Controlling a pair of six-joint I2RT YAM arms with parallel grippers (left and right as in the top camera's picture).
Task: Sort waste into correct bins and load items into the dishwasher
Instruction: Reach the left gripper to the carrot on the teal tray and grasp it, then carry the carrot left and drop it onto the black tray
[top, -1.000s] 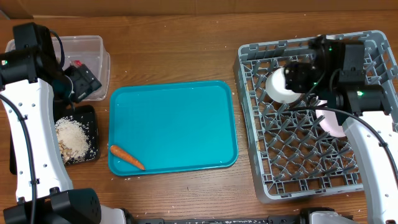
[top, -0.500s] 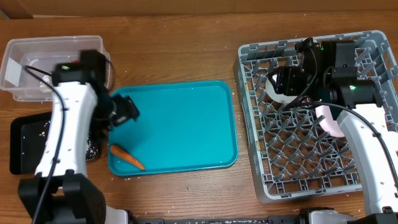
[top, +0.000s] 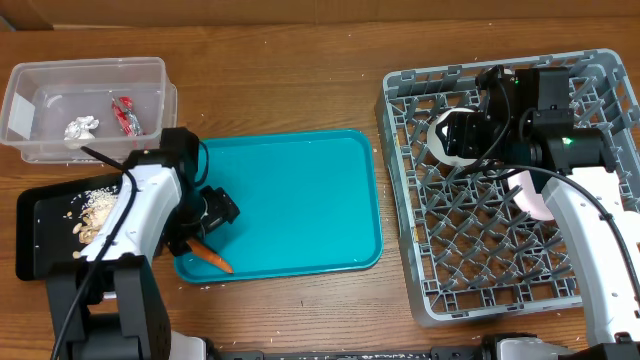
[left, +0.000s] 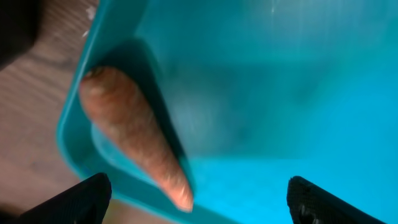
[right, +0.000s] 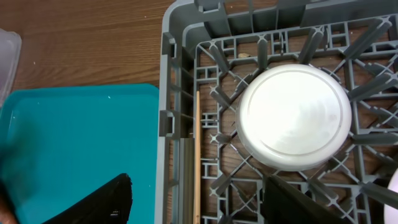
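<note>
The orange carrot lies in the front left corner of the teal tray. My left gripper hangs just above it, open. In the left wrist view the carrot lies between the spread fingers, untouched. My right gripper hovers open over the grey dish rack, above an upturned white bowl. A chopstick lies along the rack's left wall. The clear tub holds the red wrapper and the silvery wrapper. The black tray holds rice and nut scraps.
Another white dish stands in the rack, partly hidden under my right arm. The rack's upright pegs fill its floor. The teal tray's edge shows left of the rack in the right wrist view.
My left arm has swung from over the tub and black tray to the teal tray's front left corner, above the carrot. The right gripper has barely shifted over the bowl.
</note>
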